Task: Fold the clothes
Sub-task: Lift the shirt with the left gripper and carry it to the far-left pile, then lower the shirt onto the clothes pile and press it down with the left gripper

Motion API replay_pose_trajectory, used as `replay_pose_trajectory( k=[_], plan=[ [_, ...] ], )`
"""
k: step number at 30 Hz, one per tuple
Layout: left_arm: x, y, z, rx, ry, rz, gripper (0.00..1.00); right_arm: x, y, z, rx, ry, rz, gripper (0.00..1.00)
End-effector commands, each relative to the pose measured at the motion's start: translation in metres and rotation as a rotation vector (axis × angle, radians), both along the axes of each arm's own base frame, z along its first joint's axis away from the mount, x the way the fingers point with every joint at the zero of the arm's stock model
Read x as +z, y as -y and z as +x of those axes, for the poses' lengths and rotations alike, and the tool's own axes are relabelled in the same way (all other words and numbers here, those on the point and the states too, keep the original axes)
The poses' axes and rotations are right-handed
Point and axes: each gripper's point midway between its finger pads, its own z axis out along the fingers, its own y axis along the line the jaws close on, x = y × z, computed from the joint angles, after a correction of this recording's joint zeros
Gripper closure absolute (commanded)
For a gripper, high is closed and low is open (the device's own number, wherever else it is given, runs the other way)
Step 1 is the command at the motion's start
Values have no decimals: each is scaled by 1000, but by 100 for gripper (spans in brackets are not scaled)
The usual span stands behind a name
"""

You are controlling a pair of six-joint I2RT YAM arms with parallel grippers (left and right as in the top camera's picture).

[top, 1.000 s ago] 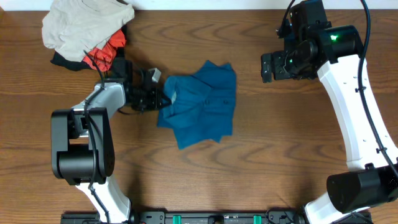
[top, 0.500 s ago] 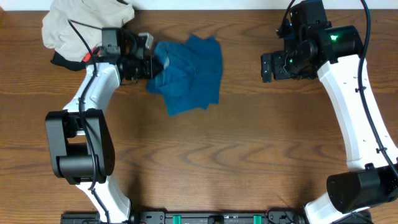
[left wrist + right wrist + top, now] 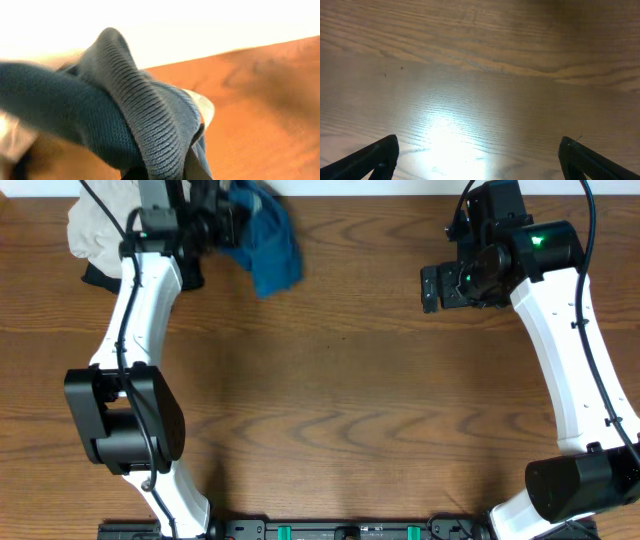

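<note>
- Teal-blue shirt (image 3: 265, 240), bunched, is held at the far left edge of the wooden counter (image 3: 340, 400), beside a beige garment (image 3: 95, 230).
- Left jaws are clamped on the shirt.
- Right jaws are spread wide apart above bare wood.

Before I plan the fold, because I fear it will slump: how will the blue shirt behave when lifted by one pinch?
Probably floppy: the shirt bunches and droops around the shut jaws. Likely light for its size, being soft cloth held by one small pinch. Its ribbed knit looks grippy, so slipping seems unlikely.
</note>
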Motion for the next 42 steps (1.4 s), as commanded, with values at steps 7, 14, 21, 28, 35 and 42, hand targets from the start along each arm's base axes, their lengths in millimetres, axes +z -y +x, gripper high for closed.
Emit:
replay_pose_trajectory(
  k=[7,14,21,28,35,42],
  plan=[
    [129,-43,33,146,351,97,94,-1,0,-1,-2,-5,-9,1],
    [180,-61,36,182,510,98,94,0,0,-1,-28,-4,1,1],
    [164,-106,42,253,475,115,94,-1,0,-2,-50,-12,12,1],
    [77,-194,57,366,271,1,94,0,0,-1,-49,-8,13,1],
    [-16,-255,45,454,32,-77,94,-1,0,-2,-56,-12,14,1],
    [-37,-274,23,484,-79,-120,94,1,-4,2,-49,6,22,1]
  ],
)
